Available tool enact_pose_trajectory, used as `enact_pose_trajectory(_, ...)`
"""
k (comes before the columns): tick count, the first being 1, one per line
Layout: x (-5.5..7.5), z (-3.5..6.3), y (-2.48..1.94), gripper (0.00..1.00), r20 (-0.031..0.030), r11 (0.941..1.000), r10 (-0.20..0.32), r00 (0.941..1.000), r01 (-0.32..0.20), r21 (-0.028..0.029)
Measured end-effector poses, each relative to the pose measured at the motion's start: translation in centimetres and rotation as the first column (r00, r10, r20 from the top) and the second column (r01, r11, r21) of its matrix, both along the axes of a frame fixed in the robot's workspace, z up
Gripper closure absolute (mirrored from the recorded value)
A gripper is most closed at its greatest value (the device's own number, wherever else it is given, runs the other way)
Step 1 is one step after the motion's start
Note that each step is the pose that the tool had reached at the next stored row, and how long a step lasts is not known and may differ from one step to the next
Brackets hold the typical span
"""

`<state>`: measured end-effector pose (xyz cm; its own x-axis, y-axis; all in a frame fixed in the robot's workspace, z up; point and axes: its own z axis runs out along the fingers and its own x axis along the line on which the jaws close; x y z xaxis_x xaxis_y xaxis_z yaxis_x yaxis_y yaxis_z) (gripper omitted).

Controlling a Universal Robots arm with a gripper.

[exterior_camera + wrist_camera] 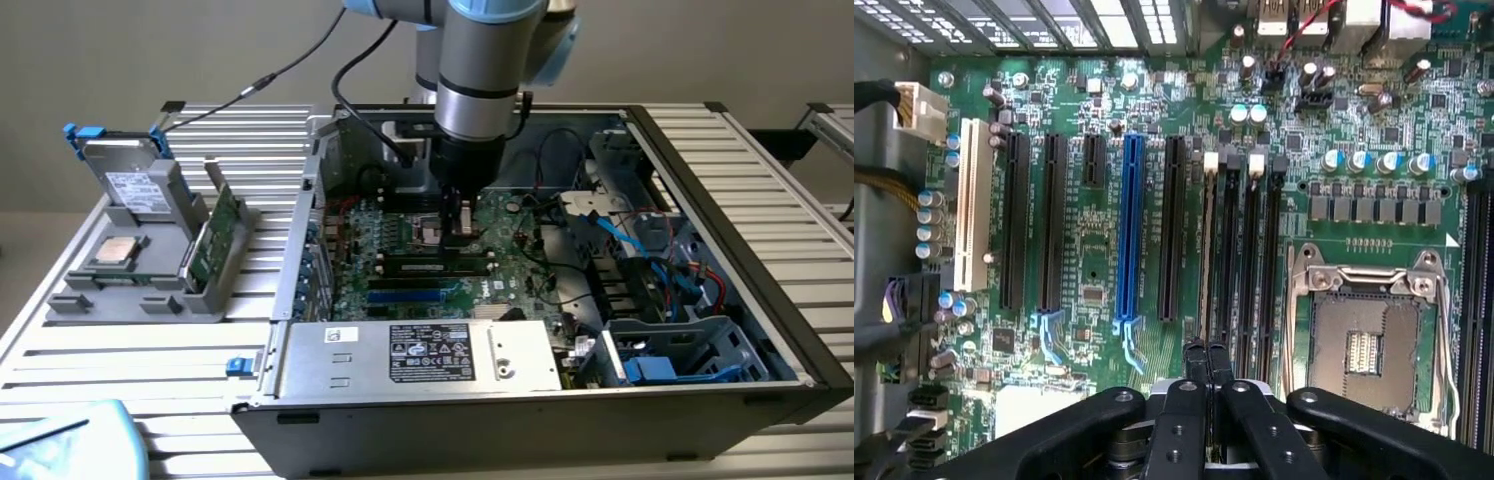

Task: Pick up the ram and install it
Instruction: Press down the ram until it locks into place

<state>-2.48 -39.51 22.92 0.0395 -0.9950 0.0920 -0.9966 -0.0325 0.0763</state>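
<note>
- On the exterior view's left, a grey tray (80,300) sits on the slatted table (54,345), outside the case (747,400). It carries a drive (134,185) and a tall green board (214,235) standing on its edge.
- The left wall of the case rises just beside the tray, so there is little room between them.
- Inside the case, the motherboard (400,245) lies flat with free space above it. My arm (487,60) comes down through this open top.
- My gripper (1209,375) is low over the middle of the motherboard, with the jaws pressed narrow on the ram (1206,260).
- The wrist view shows the ram edge-on, lined up along the first black memory slot, to the side of the blue slot (1132,230). Whether it is fully seated, I cannot tell.
- The neighbour slots are very close to the ram. The socket (1364,345) is near, just past them.
- On the exterior view's right, blue and red cables (667,260) crowd the space near a metal cage (681,350).
- The exterior view also shows the power supply (414,355) along the front edge of the case.
</note>
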Motion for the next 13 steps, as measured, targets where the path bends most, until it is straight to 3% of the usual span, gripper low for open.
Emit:
enact_pose_trajectory(6, -1.1, 0.07, 0.02, 0.89, -0.0001, 1.0, 0.0, 1.0, 0.0, -0.0002)
enact_pose_trajectory(13, -1.3, -0.41, 0.01, 0.89, 0.0008, 1.0, 0.0, 1.0, 0.0, -0.0013)
